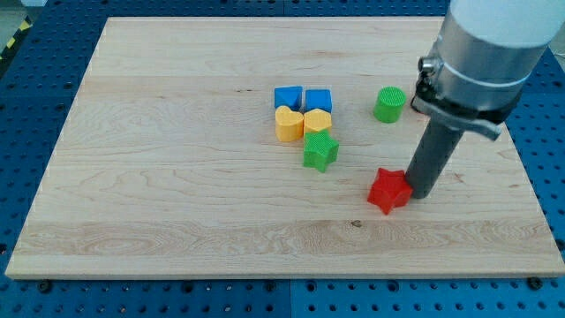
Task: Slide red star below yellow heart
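Note:
The red star (388, 190) lies on the wooden board (177, 177), right of centre. My tip (418, 194) touches the star's right side. A yellow heart and a yellow hexagon sit side by side near the middle: the heart on the left (288, 124) and the hexagon on the right (317, 122). The red star is to the lower right of both, well apart from them. A green star (320, 151) sits right below the yellow hexagon.
Two blue blocks (288, 96) (318, 99) touch the heart and the hexagon from the view's top. A green cylinder (389, 104) stands at the upper right, above the red star. The arm's grey body (481, 53) covers the board's top right corner.

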